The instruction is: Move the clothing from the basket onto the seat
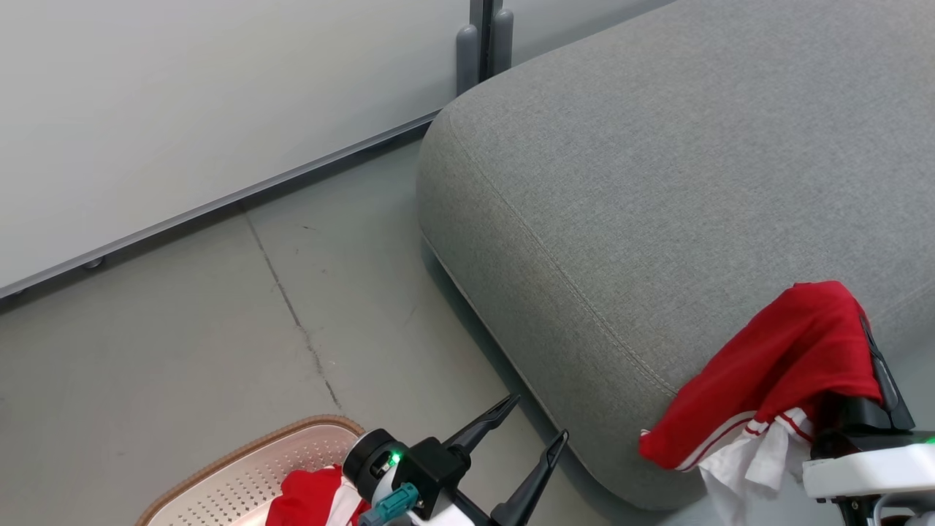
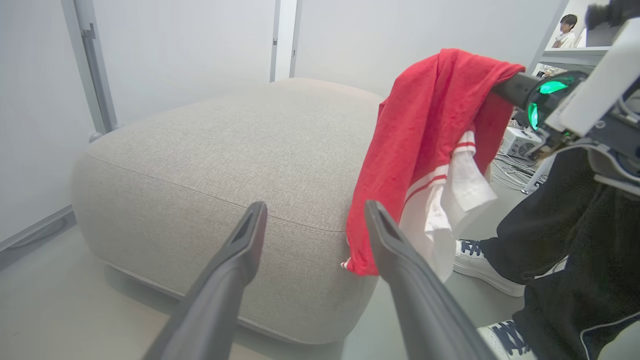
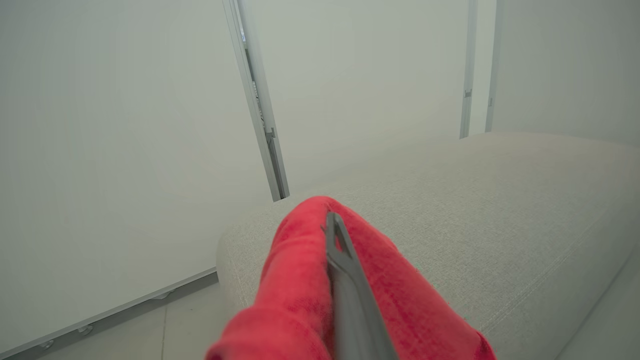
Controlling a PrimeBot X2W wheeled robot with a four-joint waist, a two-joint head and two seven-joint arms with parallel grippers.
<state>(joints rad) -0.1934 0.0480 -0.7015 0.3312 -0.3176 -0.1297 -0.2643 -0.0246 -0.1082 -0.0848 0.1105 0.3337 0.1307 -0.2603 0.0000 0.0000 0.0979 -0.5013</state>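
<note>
Grips the clothing [image 1: 774, 365] in the closed right gripper [image 3: 334, 225], draped over its tips and hanging beneath them, with the seat [image 1: 657, 183] straight ahead and just below, and holds the left gripper [image 1: 539, 418] spread, empty, farther off near the basket [image 1: 292, 431].

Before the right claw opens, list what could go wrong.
1. The red garment hangs past the corner of the seat; released here, it may slide to the floor.
2. The fabric drapes over the shut right claw, so it could stay hooked.
3. A person's legs stand close beside that arm; a swing might hit them.
</note>
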